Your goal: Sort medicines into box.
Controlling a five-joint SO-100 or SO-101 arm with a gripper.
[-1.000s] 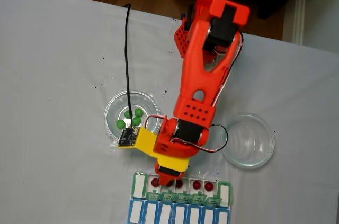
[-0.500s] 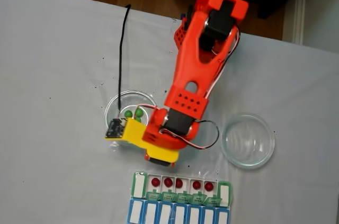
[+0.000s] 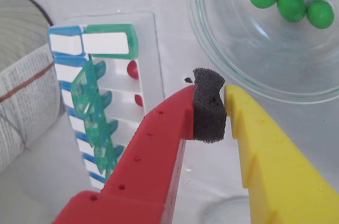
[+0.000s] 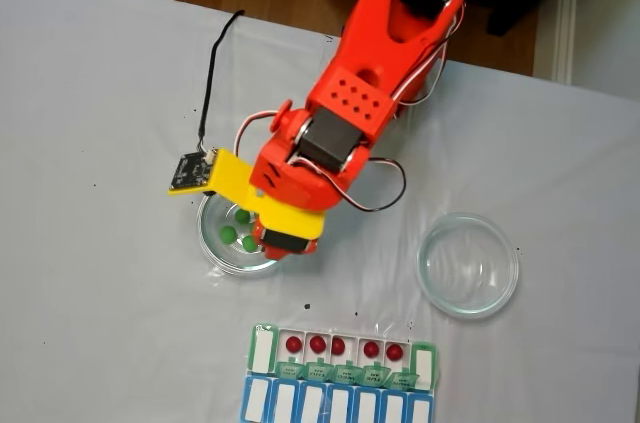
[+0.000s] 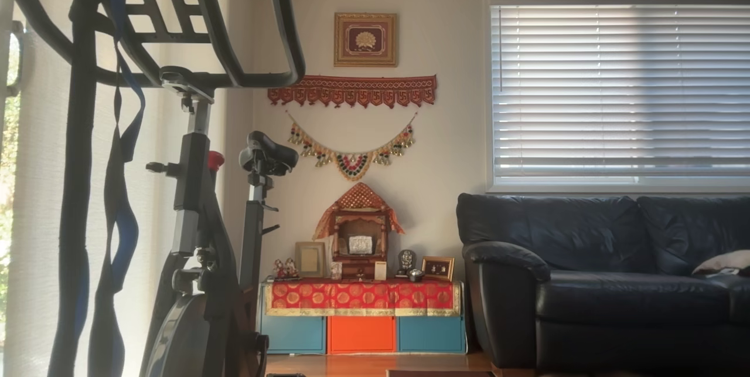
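1. My pill organiser (image 4: 262, 351) lies flat at the bottom centre of the fixed view, its green lids flipped open and the blue-lidded row shut along the frame edge.
2. Five dark red balls (image 4: 318, 344) sit in the open white compartments, one in each, in a row.
3. Green balls (image 3: 291, 6) lie clustered in the upper right of my wrist view, glossy and touching one another.

Fixed view: box (image 4: 343, 380) at the table's (image 4: 100, 323) bottom edge, centre. Five balls (image 4: 343, 347) sit in its upper row of compartments. One dish (image 4: 222, 248) above-left of the box, holding balls (image 4: 228, 234). Second dish (image 4: 468, 265) above-right, well apart from the first.
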